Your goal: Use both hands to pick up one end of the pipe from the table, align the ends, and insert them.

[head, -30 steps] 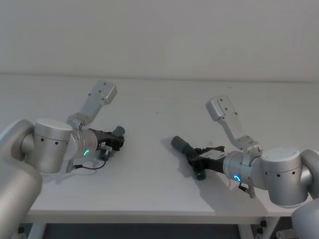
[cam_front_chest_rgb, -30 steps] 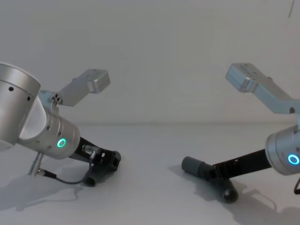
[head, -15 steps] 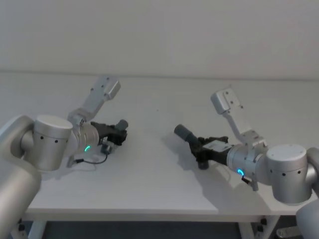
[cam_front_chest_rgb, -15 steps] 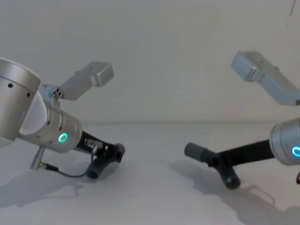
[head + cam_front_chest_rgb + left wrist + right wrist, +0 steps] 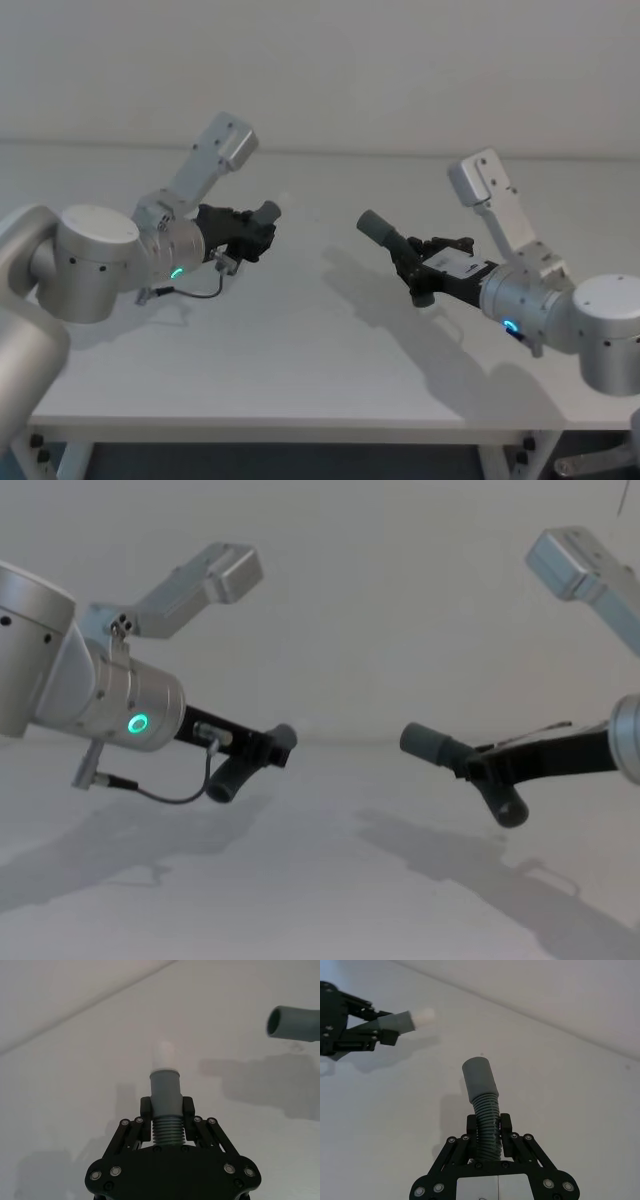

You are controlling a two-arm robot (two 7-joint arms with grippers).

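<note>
Both pieces of the pipe hang in the air above the table (image 5: pixel 300 350). My left gripper (image 5: pixel 248 235) is shut on the ribbed part of one grey piece (image 5: pixel 165 1087), whose collar ends in a short white section (image 5: pixel 163 1054). My right gripper (image 5: pixel 416 268) is shut on the ribbed part of the other piece (image 5: pixel 480 1080), its hollow collar end (image 5: pixel 374 226) pointing toward the left one. The two ends face each other across a gap about one gripper wide. In the chest view the left piece (image 5: pixel 248 765) and the right piece (image 5: pixel 438 744) sit at about the same height.
Shadows of both arms fall on the white table below. A white wall (image 5: pixel 330 70) stands behind the table's far edge. The table's front edge (image 5: pixel 280 428) runs below both arms.
Both grippers have risen off the table with their pieces and moved farther back. The pieces, which lay on the surface a second ago, now hang clear of it.
</note>
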